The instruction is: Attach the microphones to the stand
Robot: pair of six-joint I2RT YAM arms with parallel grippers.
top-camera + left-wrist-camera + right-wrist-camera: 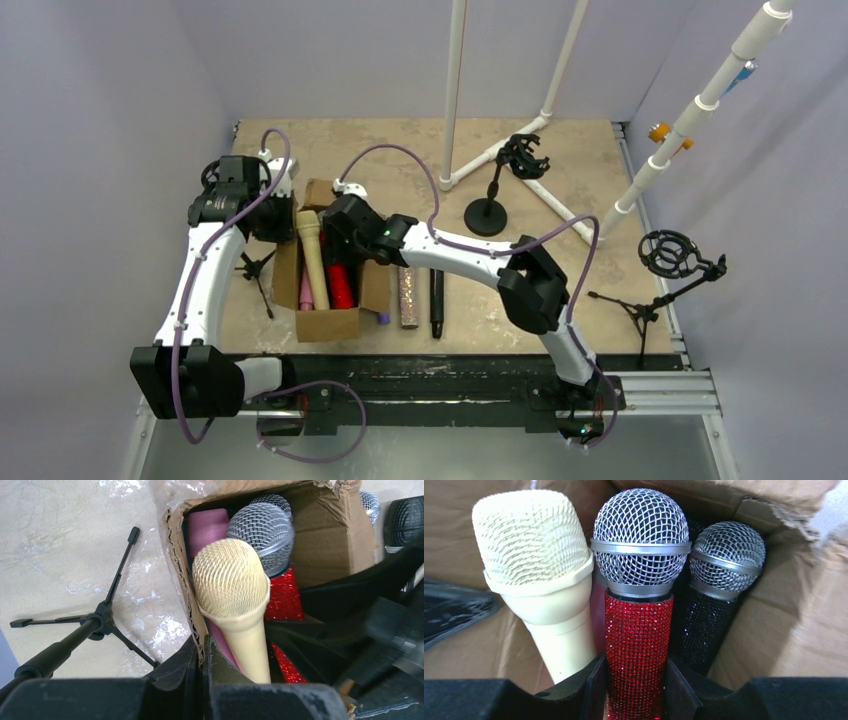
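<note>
- The beige stone-patterned bench [420, 160] carries everything. In the top view a brown cardboard box [330, 325] is seen at about 8 o'clock from the bench's centre, with a black round-based desk stand [487, 215] at 2 o'clock from the box.
- The white left arm [200, 280] is stretched along the box's 9 o'clock side. The white right arm [460, 255] is bent across from 4 o'clock, its wrist tipped down into the box.
- The red glitter-covered stick microphone [638, 630] lies inside the box. In the right wrist view a cream plastic microphone [549, 605] is at its 9 o'clock and a black glitter microphone [709, 625] at its 3 o'clock.
- It is judged rigid, moderately heavy and head-heavy. The glitter should give friction and the mesh head could dent, so the handle below the silver collar is best gripped.
- The right end effector [636, 680] is set around that handle, fingers against both sides. It is clamped.
- The left end effector [202, 647] is closed on the box's wall edge.
</note>
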